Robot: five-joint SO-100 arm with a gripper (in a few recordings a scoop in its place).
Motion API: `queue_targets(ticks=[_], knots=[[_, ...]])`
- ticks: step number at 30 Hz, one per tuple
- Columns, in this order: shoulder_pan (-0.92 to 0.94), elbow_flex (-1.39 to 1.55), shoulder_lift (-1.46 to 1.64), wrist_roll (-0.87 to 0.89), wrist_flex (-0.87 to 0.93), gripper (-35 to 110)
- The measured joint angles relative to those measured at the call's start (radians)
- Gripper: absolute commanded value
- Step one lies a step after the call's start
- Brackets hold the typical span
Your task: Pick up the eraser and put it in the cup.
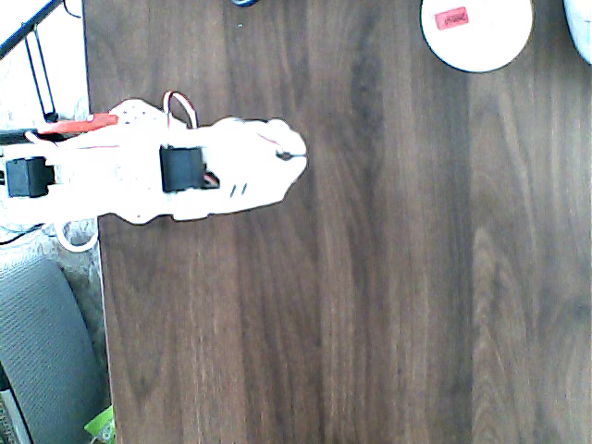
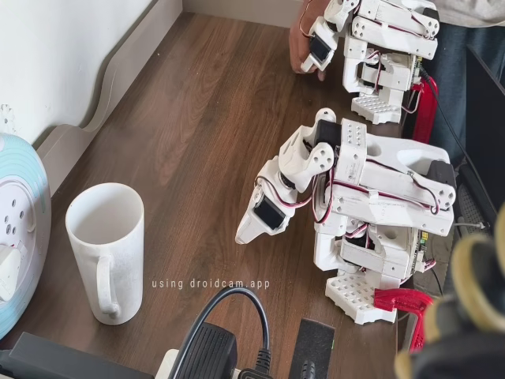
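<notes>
Already the eraser (image 1: 452,17) lies inside the cup (image 1: 477,55), a small red-pink block on the white floor of the cup in the overhead view. Its long side runs left to right in that picture. The cup sits at the top right of the table (image 1: 370,305), well apart from the arm. In the fixed view the cup (image 2: 105,253) is a tall white mug at the lower left, and I cannot see down to its bottom there.

The gripper (image 1: 294,157) is folded back near the arm's base at the left of the overhead view, with its tip aimed to the right. The eraser is up and to the right of it. In the fixed view the gripper (image 2: 251,230) hangs tip down above the wood. It holds nothing and touches nothing. The fingers look pressed together with no gap, so I judge the job looks done and only 1 arm is resting.
</notes>
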Motion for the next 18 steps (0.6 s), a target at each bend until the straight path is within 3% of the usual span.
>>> queue_targets(ticks=[18], knots=[[0.034, 0.000, 0.000, 0.000, 0.011, 1]])
